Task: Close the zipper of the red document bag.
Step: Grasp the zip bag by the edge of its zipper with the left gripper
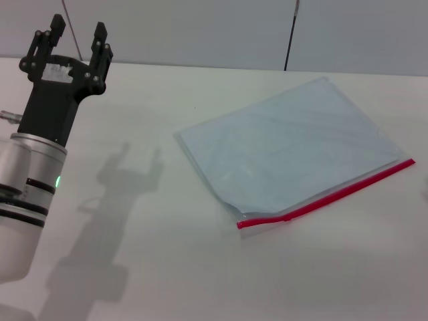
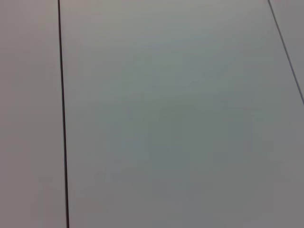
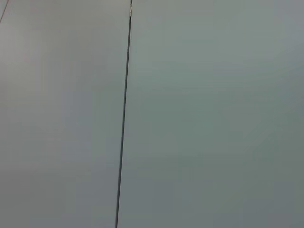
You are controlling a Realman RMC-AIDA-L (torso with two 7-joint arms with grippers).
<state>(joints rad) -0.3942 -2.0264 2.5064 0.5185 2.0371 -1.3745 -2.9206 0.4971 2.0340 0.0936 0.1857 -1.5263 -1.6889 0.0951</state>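
The red document bag (image 1: pixel 294 147), a flat translucent pale blue-grey pouch, lies on the white table right of centre in the head view. Its zipper (image 1: pixel 328 197) is a thin bright red strip along the near long edge, running from the near left corner up to the right. That near left corner bulges a little off the table. My left gripper (image 1: pixel 79 35) is raised at the far left, well away from the bag, with its black fingers open and nothing between them. My right gripper is out of view. Both wrist views show only plain grey wall panels.
The white table (image 1: pixel 167 267) spreads around the bag. A grey wall (image 1: pixel 200 30) with a dark vertical seam (image 1: pixel 291 33) stands behind the table's far edge. The left arm's shadow falls on the table left of the bag.
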